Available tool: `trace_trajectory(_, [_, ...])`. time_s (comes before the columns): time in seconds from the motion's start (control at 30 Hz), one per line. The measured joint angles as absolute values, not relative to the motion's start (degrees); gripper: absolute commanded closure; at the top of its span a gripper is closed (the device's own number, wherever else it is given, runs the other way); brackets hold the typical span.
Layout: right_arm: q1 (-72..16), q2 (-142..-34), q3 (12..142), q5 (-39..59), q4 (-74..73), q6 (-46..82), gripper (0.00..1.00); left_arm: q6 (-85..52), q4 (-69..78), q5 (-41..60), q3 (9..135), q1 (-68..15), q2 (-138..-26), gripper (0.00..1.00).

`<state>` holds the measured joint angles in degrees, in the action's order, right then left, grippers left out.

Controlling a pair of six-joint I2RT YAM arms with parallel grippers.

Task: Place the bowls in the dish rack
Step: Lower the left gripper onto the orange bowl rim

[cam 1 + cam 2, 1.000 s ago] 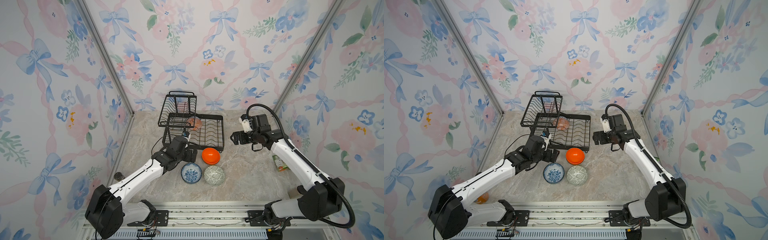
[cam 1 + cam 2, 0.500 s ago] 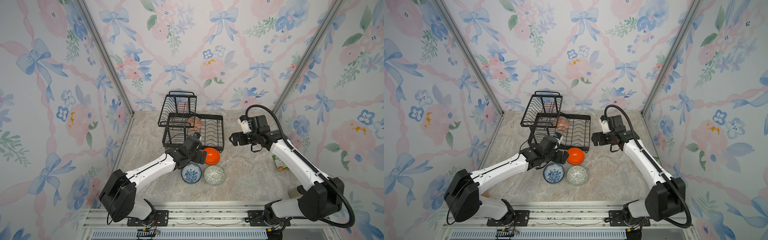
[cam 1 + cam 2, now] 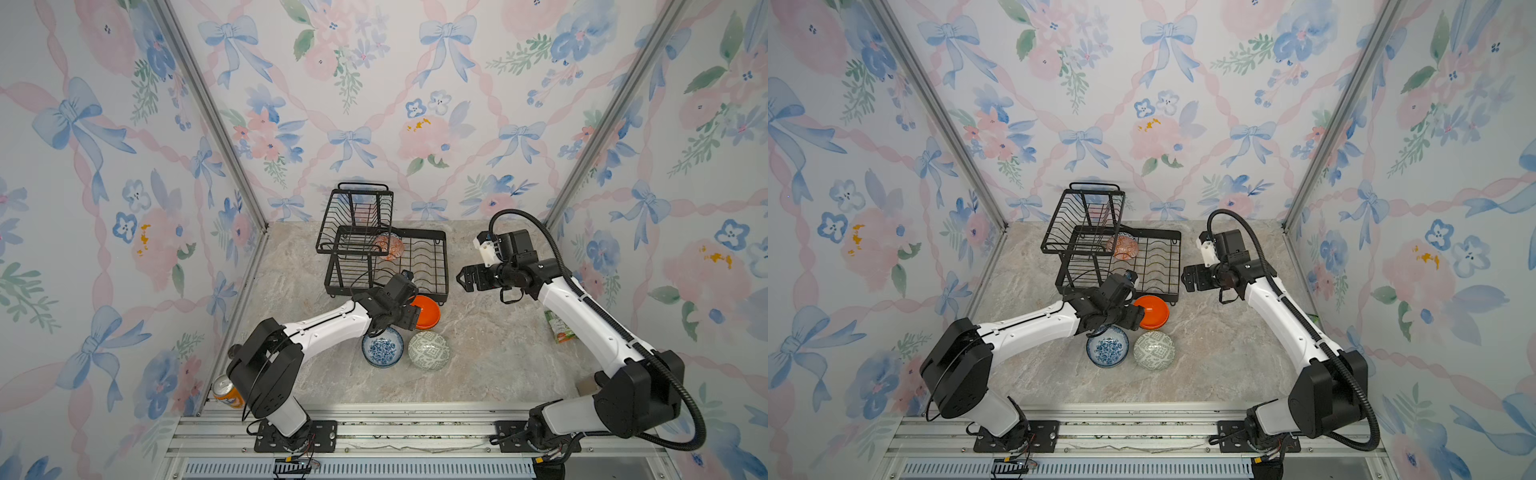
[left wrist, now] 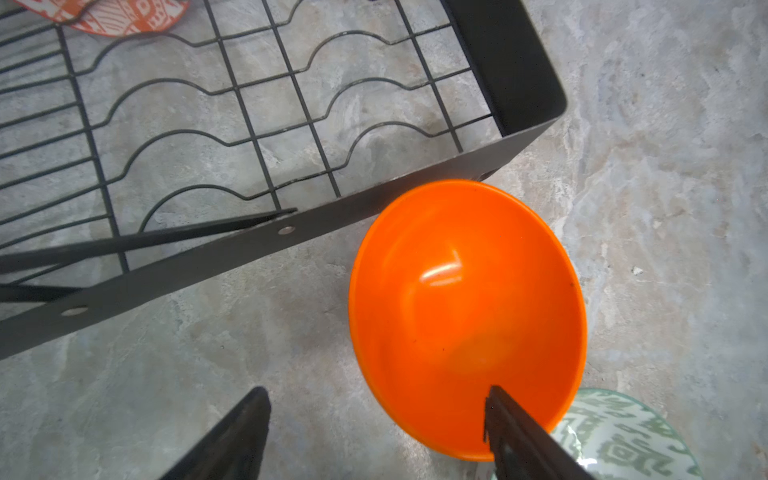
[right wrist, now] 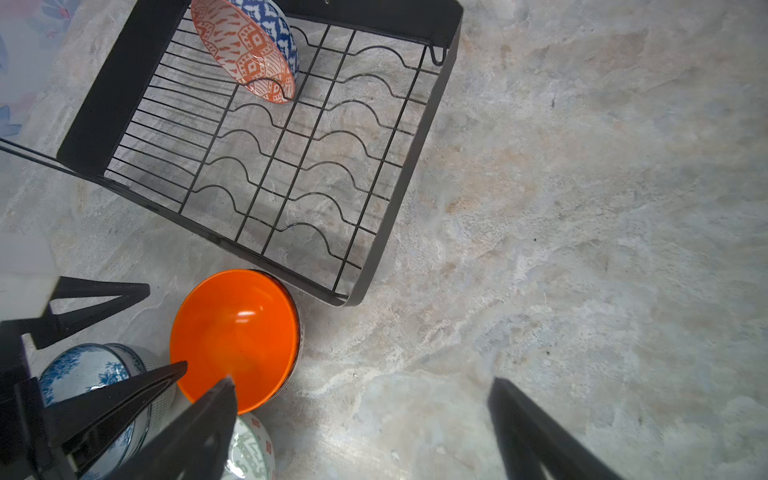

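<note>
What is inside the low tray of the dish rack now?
One orange-patterned bowl stands on edge in the dish rack. The blue pattern behind it may be its outside or another bowl; that is covered.

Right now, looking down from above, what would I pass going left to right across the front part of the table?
In a top view: orange drink can at the table's left edge → blue floral bowl → grey-green patterned bowl → green packet near the right wall.
</note>
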<state>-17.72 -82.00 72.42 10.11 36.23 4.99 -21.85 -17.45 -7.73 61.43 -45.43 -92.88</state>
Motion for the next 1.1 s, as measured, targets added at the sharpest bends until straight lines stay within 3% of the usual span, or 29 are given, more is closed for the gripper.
trace_trajectory(0.27, [-17.74,-82.0,72.42,10.35,36.23,5.17,0.03,-22.26,-17.47,-10.52,62.81,-46.54,-97.12,0.35])
trace_trajectory(0.63, [-17.74,-81.38,72.25,10.31,36.23,5.17,0.03,-22.85,-17.5,-12.71,63.81,-47.16,-97.49,0.61])
trace_trajectory(0.9, [-17.74,-80.68,72.25,10.31,36.18,5.17,0.03,-22.79,-17.52,-14.04,64.53,-47.53,-99.07,0.66])
trace_trajectory(1.1, [-17.8,-80.68,72.25,10.31,36.16,5.17,0.03,-22.94,-17.98,-15.57,65.06,-47.68,-99.07,0.81])
